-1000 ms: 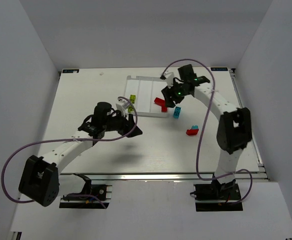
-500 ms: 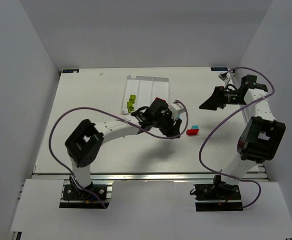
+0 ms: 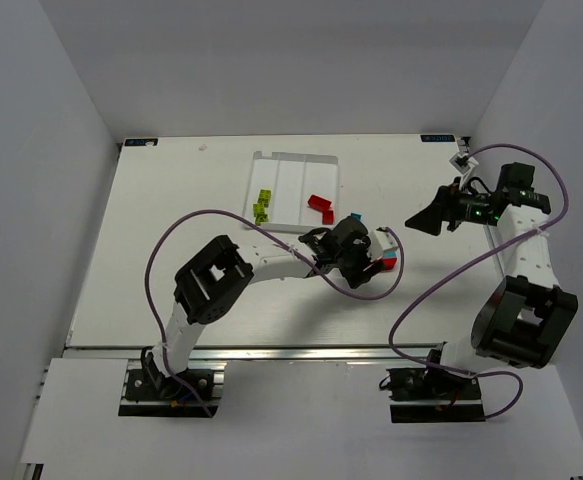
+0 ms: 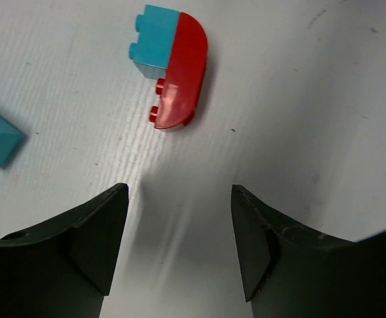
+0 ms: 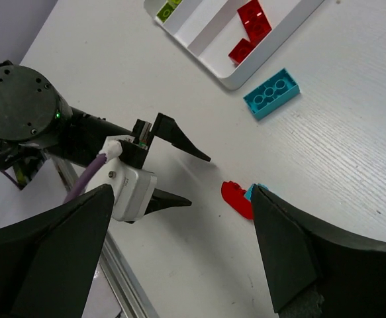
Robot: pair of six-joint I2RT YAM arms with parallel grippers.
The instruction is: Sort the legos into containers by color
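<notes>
Left end effector [image 4: 179, 193] sat released and empty, lined up on the joined red-cyan brick [image 4: 171, 69] on the bench [image 4: 298, 99]; pick step, next likely advance and clench.

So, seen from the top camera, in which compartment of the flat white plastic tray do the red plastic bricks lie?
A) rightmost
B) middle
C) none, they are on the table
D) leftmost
A: the red plastic bricks lie in the rightmost compartment of the flat white plastic tray, the translucent yellow-green bricks in the leftmost.
</notes>
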